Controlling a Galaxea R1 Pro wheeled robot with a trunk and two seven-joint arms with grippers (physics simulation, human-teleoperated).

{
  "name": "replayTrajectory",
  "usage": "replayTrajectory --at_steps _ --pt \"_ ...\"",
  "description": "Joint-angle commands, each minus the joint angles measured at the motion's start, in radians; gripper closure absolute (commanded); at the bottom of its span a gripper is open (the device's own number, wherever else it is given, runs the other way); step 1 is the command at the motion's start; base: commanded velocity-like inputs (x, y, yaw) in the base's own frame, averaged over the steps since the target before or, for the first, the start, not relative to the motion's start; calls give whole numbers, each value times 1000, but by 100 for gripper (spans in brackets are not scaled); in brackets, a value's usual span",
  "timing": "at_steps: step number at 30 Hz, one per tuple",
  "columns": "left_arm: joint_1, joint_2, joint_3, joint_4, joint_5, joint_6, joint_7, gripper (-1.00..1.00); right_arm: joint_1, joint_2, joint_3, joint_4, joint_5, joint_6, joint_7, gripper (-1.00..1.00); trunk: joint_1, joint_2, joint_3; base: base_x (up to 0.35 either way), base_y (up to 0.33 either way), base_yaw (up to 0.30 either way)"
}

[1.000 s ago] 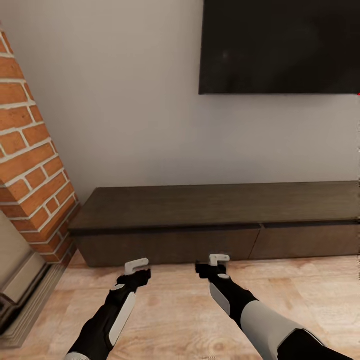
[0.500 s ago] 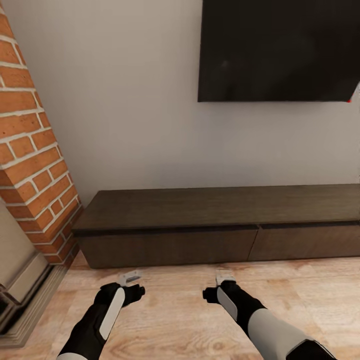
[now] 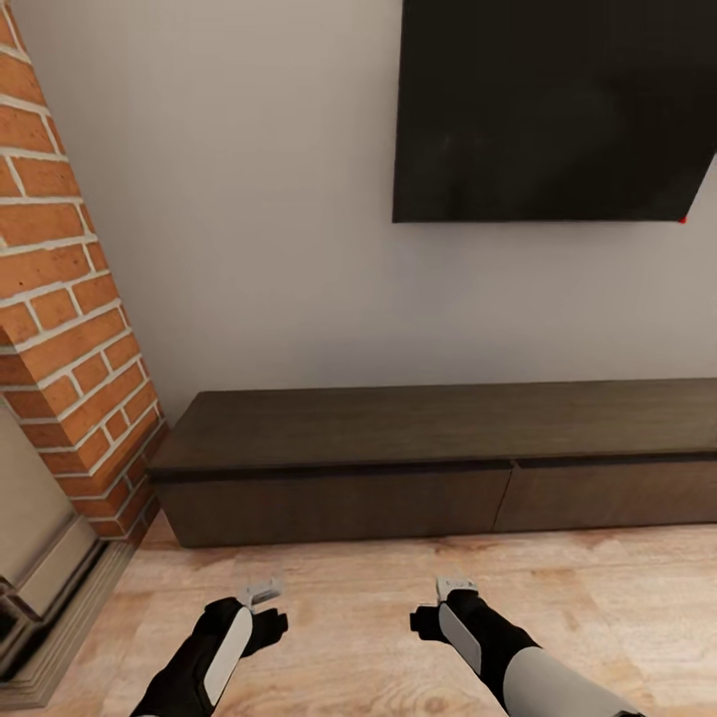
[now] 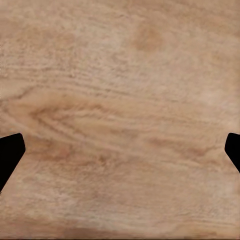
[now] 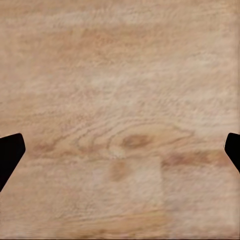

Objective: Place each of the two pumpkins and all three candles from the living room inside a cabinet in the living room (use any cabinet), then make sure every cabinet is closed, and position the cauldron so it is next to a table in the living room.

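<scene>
Head view: low dark-brown cabinet [image 3: 438, 463] runs along the pale wall [image 3: 249, 199], flat top bare, both plain fronts flush and closed, a seam between them right of centre. Black screen [image 3: 553, 110] mounted on the wall above the cabinet's right half. Brick chimney breast [image 3: 60, 299] at left, its lower edge meeting the cabinet's left end; a grey stepped hearth surround [image 3: 40, 588] below it. Light wood floor [image 3: 349, 597] in front. Both arms hang low over the floor, well short of the cabinet. Left gripper [image 3: 261, 594] and right gripper [image 3: 455, 586] point downward, holding nothing. Left wrist view: fingertips [image 4: 11, 152] sit at opposite edges, jaws spread wide, bare floor planks between. Right wrist view: same, fingertips [image 5: 10, 150] wide apart over wood grain with a darker knot [image 5: 132, 141].
</scene>
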Motion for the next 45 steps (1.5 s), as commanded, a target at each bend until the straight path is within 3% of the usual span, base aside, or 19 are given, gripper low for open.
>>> replayTrajectory --at_steps 1,7,16,29,45 --pt "0 -1 0 9 0 -2 0 -100 3 -3 -5 0 -2 0 0 -100 -4 7 3 0 0 0" --pt "1 -1 0 57 0 -53 0 -100 27 -31 -27 0 -22 -1 2 -100 -27 49 22 -94 0 0" --pt "2 2 1 149 0 -151 0 -100 57 -37 -30 0 -58 -3 0 -100 -61 112 50 -53 0 0" --pt "1 5 2 175 1 -163 -1 -100 63 -40 -30 3 -60 -11 -1 -100 -111 203 90 -1 0 -19" --pt "1 5 2 176 0 -162 -1 -100 63 -51 -29 7 -61 -30 -2 -100 -173 315 130 0 0 -242"
